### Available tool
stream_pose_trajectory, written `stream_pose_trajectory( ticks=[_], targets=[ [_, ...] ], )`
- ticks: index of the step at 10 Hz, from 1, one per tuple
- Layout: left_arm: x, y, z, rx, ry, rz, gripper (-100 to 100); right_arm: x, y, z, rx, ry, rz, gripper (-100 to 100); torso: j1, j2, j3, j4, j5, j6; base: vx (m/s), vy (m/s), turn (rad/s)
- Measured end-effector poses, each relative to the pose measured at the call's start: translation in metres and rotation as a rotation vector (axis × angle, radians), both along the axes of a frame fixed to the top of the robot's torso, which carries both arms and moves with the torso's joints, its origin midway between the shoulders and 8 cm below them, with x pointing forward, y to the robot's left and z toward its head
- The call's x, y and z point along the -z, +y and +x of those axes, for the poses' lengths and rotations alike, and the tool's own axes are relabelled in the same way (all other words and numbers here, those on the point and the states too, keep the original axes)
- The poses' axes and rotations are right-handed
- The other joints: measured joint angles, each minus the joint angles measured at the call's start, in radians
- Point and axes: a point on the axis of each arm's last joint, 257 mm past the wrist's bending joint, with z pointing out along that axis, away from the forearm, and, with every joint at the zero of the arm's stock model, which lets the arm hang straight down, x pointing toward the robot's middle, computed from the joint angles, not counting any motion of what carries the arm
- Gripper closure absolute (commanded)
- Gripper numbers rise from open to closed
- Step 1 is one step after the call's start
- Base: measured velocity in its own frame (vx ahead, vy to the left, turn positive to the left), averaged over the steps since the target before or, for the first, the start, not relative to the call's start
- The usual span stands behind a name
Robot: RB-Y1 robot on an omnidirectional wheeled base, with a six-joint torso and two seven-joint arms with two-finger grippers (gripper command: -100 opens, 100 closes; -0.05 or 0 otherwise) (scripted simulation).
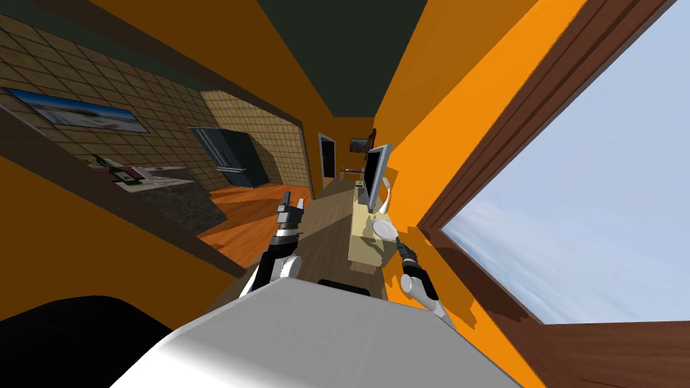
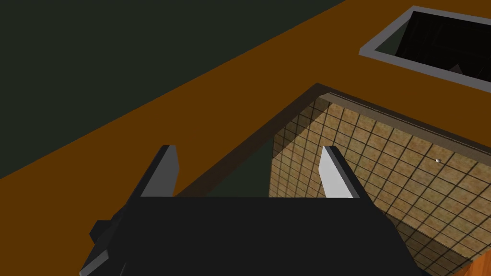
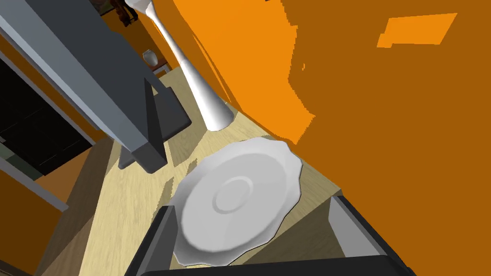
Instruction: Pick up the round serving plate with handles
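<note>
Wall picture (image 1: 81,111): a long landscape print on the tiled wall at the far left.
Fridge (image 1: 236,158): dark, standing against the same tiled wall, with wooden floor in front of it.
Left end effector (image 1: 291,205): raised in the air over the floor, well apart from the furniture; its two fingers (image 2: 165,172) stand wide apart with nothing between them.
Tabletop (image 1: 358,246): a long, pale wood top running along the orange wall (image 3: 383,120), to the right of the left arm.
Screen (image 1: 374,175): a flat grey-framed monitor on a dark stand, upright on the tabletop, beyond the plate.
White stem (image 3: 201,91): a slim, tapering white piece standing on the tabletop just beyond the plate, close to the wall.
Plate (image 3: 239,201): round, white, with a wavy rim and a shallow ring in its middle; it lies on the tabletop near the wall, between the screen's stand and the right arm.
Right end effector (image 3: 250,206): reached over the near part of the plate with fingers spread apart. One finger (image 3: 160,239) sits right at the plate's rim, while the other (image 3: 350,230) is clear of it on the wall side. Whether the first finger touches the rim I cannot tell.
Window (image 1: 593,202): a large brown-framed window showing pale sky, at the far right.
</note>
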Motion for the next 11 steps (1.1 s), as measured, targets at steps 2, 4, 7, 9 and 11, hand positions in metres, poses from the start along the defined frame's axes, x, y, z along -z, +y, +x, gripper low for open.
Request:
stream_pose_trajectory(
  ticks=[2, 4, 7, 9, 11],
  targets=[
    [0.000, 0.000, 0.000, 0.000, 0.000, 0.000, 0, 0.008, -0.003, -0.002, 0.020, 0.000, 0.066, -100, 0.000, 0.001, 0.001, 0.000, 0.000, 0.001, 0.025, -0.005, 0.049],
    [0.000, 0.000, 0.000, 0.000, 0.000, 0.000, 0, 0.022, -0.006, -0.005, 0.054, 0.008, 0.156, -100, 0.000, 0.001, 0.000, 0.000, 0.000, 0.000, 0.041, -0.011, 0.093],
    [0.000, 0.000, 0.000, 0.000, 0.000, 0.000, 0, 0.050, -0.011, -0.014, 0.118, 0.023, 0.304, -100, 0.000, 0.000, 0.000, 0.000, 0.000, 0.000, 0.041, -0.018, 0.065],
    [0.000, 0.000, 0.000, 0.000, 0.000, 0.000, 0, 0.062, -0.011, -0.019, 0.161, 0.023, 0.400, -100, 0.000, -0.001, 0.000, 0.000, 0.000, 0.000, 0.053, -0.020, 0.069],
    [0.000, 0.000, 0.000, 0.000, 0.000, 0.000, 0, 0.077, -0.012, -0.026, 0.201, 0.029, 0.485, -100, -0.001, -0.001, -0.001, 0.000, 0.000, 0.000, 0.051, -0.026, 0.064]
  ],
)
